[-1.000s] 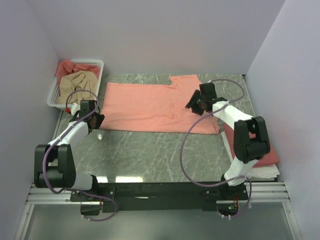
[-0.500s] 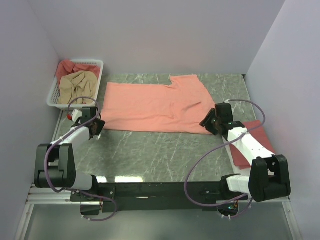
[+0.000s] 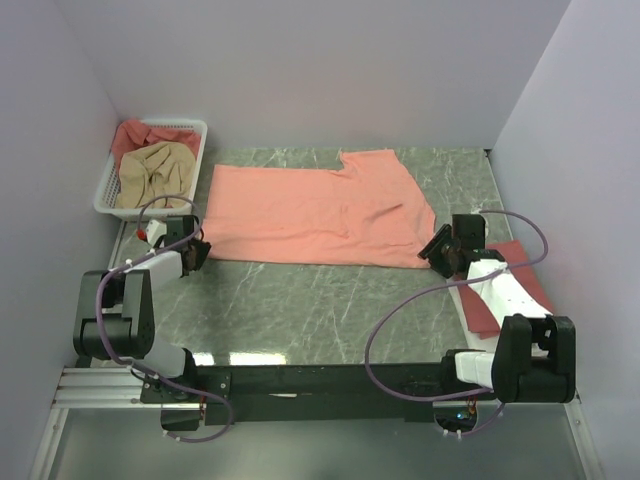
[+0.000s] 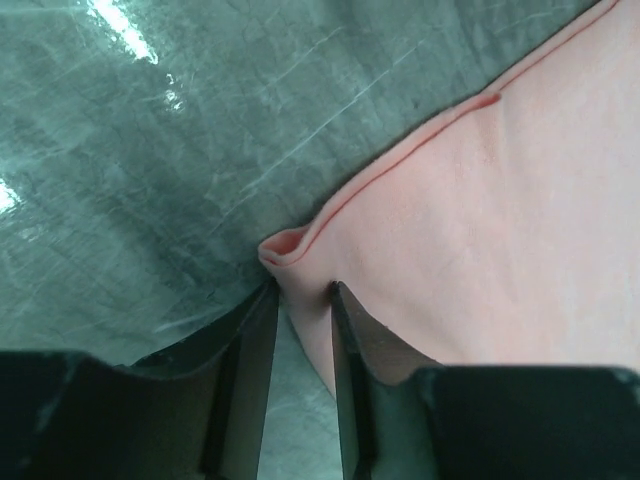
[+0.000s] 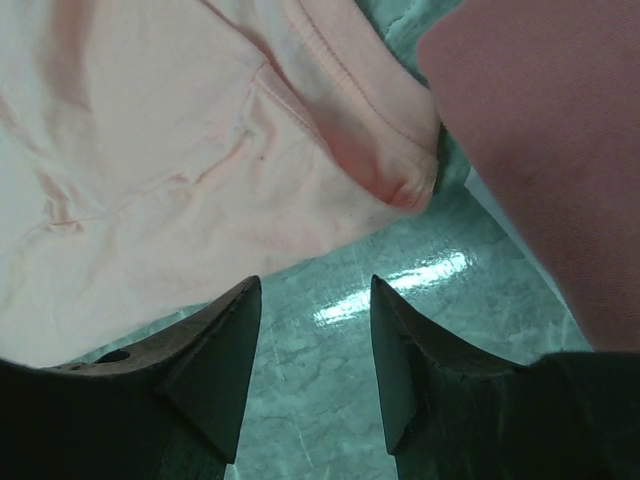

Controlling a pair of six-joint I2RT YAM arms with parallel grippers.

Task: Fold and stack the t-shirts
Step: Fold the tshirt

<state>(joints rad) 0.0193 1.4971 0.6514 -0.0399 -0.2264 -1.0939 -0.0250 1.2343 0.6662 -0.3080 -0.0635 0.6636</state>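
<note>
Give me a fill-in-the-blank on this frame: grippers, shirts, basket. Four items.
The left gripper is closing on a corner of the shirt coloured ___.
The right gripper has its fingers ___, nothing between them.
The white basket holds a rose-red shirt and a ___ one.
The folded rose-red shirt lies on the ___ side of the table.
Missing words: salmon-pink; open; beige-tan; right.

Green-grey marbled stone table [image 3: 300, 300], cloth on top.
A salmon-pink short-sleeved cloth t-shirt [image 3: 310, 215] lies spread flat across the far half. A darker rose-red folded shirt [image 3: 478, 318] sits at the right edge, and a white plastic lattice basket [image 3: 198, 155] at the far-left corner.
</note>
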